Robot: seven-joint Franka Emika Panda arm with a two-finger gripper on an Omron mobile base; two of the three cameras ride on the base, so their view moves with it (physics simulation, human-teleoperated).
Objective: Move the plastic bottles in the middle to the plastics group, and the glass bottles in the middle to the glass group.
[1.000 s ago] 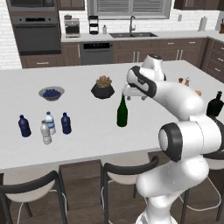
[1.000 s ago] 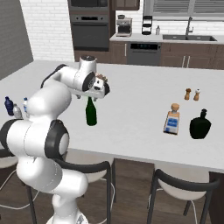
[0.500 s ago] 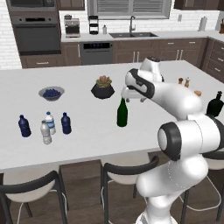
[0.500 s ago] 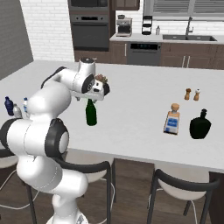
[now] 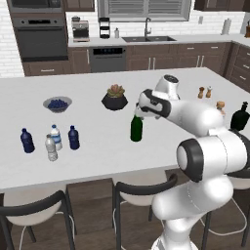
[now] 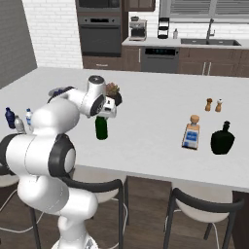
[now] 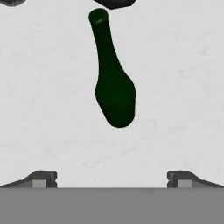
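my pincer [image 7: 112, 179] hung wide open, empty, above the green bottle [image 5: 136, 128] standing mid-desk [image 5: 97, 141]; beyond sat a potted plant [image 5: 115, 96]. i judged a skewed descent could clip the neck and topple it

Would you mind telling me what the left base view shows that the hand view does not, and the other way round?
Left base view alone: four small bottles at the counter's left, among them a dark blue bottle, a bowl of blue fruit, and the black round bottle. Hand view alone: the green bottle's open mouth from above, and the tool with its tips wide apart. Both share the green bottle upright on the white counter.
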